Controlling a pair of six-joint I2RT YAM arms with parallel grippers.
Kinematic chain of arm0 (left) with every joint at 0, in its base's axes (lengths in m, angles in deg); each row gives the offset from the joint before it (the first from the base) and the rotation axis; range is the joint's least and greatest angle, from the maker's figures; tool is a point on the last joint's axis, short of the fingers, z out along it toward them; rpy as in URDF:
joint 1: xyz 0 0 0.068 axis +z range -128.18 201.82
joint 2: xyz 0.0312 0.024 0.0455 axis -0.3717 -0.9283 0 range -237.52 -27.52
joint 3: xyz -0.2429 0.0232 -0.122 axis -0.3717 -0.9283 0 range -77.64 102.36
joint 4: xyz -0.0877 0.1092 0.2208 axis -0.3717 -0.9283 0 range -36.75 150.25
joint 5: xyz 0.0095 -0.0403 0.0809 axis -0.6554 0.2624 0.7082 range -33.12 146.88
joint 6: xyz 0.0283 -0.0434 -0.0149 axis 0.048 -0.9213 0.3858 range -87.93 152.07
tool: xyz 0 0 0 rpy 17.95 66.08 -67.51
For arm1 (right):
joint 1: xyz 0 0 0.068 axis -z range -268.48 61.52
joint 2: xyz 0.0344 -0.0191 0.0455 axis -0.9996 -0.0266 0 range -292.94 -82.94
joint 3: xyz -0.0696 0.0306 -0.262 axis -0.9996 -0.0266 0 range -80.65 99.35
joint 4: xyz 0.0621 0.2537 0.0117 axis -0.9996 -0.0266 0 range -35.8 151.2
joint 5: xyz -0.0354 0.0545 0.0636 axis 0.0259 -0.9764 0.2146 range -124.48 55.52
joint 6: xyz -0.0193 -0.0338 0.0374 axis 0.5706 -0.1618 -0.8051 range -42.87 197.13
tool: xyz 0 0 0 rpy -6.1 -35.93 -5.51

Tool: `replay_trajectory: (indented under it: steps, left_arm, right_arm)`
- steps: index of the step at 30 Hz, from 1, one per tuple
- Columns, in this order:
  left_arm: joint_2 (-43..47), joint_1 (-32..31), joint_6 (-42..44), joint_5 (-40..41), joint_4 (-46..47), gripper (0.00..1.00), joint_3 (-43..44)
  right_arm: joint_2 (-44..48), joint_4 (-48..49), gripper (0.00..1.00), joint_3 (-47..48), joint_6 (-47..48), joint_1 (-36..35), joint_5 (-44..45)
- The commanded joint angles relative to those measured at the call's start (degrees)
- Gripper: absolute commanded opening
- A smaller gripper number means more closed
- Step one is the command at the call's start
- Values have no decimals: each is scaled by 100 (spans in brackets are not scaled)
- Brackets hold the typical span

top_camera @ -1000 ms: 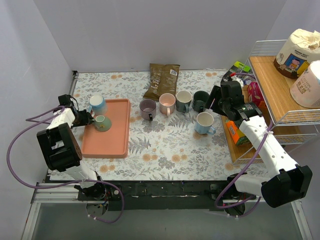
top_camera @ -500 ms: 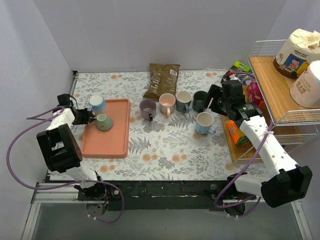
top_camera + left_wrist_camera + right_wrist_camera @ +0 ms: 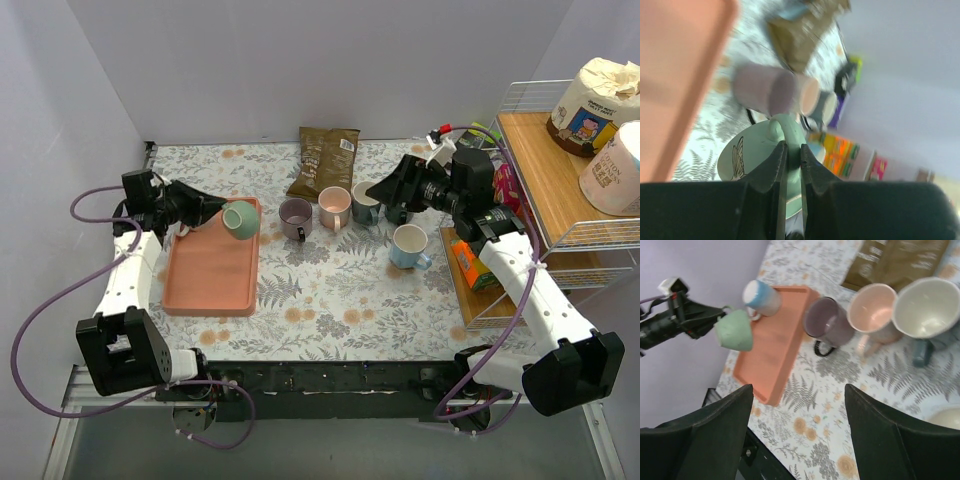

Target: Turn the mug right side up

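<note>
The mint-green mug (image 3: 240,219) hangs tilted in the air over the far right corner of the orange tray (image 3: 205,285). My left gripper (image 3: 219,212) is shut on its handle. In the left wrist view the two fingers pinch the handle (image 3: 790,137), with the mug (image 3: 747,155) just beyond them. The right wrist view shows the mug (image 3: 735,330) lifted beside the tray (image 3: 775,350). My right gripper (image 3: 385,190) hovers open above the row of mugs at the back, nothing between its fingers (image 3: 798,387).
A blue mug (image 3: 762,296) stands upside down on the tray. Purple (image 3: 295,217), pink (image 3: 334,207) and cream (image 3: 367,200) mugs stand in a row, with a light blue one (image 3: 410,246) nearer. A brown bag (image 3: 325,160) lies behind. A wire shelf (image 3: 545,190) stands at the right.
My left gripper has closed on the green mug's handle and lifted it off the tray, up and to the right. The right gripper has swung left over the mugs and opened wider.
</note>
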Motion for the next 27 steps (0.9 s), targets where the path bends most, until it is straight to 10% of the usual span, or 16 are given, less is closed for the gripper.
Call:
replay_trajectory:
  steps: [1, 20, 27]
  left_arm:
    - [172, -431, 686, -1715, 811, 0, 408]
    - [752, -2171, -1924, -3570, 6003, 0, 233]
    - [840, -2637, -1713, -3922, 5988, 0, 268]
  right_arm:
    - [274, 1894, 82, -334, -349, -2, -1590]
    - [-121, 4209, 82, -389, -940, -995, -2454]
    - [-130, 3971, 83, 323, -122, -1004, -2778]
